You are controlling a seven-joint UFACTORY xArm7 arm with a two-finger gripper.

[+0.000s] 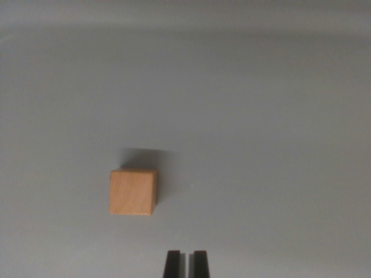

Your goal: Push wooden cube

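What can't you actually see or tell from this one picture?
- Pincer: only two dark fingertips show in the wrist view; the bottom edge cuts off the rest.
- Wooden cube: its underside and far sides are hidden by its own body.
- Grey table: blurred towards the top, so its far edge is unclear.

Bare grey tabletop [261,116] (place unclear)

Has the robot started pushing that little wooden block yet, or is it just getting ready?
Nothing looks done yet: the wooden cube sits alone on the grey surface, untouched. In hand: the gripper, fingers nearly together, waits at the bottom edge, apart from the cube and toward the wrist view's right of it. Left: making contact and the whole push.
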